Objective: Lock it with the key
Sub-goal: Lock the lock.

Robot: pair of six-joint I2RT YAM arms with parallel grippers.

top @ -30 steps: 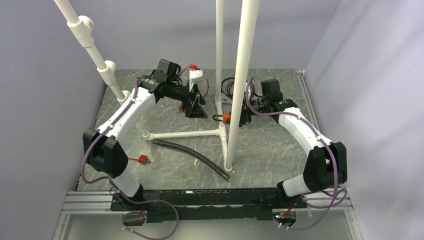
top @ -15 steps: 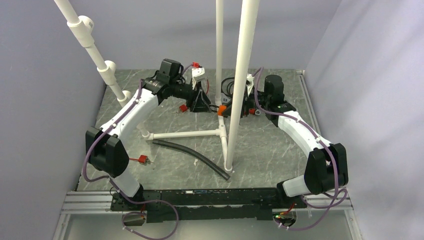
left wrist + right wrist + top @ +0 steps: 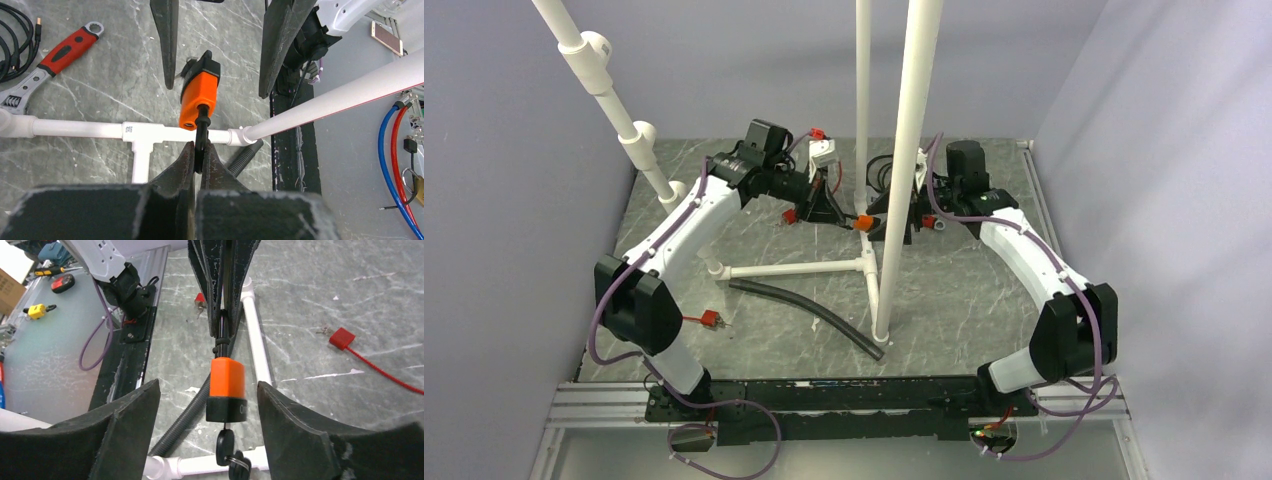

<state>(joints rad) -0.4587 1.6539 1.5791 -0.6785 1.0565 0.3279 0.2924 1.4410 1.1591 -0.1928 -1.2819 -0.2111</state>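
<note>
An orange padlock (image 3: 227, 385) with a black base hangs in the air between the two grippers, small in the top view (image 3: 861, 223). My left gripper (image 3: 199, 152) is shut on its black shackle (image 3: 202, 127). A black key (image 3: 224, 444) sits in the padlock's base, with a second key hanging from its ring. My right gripper (image 3: 208, 386) is open, with one finger on each side of the padlock's body and a gap on both sides. Its fingers (image 3: 168, 45) also flank the orange padlock (image 3: 200, 97) in the left wrist view.
A white pipe frame (image 3: 799, 268) lies on the grey table, with tall white uprights (image 3: 904, 150) just in front of the grippers. A black ribbed hose (image 3: 809, 312), a red-handled wrench (image 3: 65, 47), black cables (image 3: 12, 45) and a red tag (image 3: 342, 336) lie around.
My left gripper has shut on the padlock's shackle. My right gripper has opened and let go of the padlock's body. My right gripper has risen slightly.
</note>
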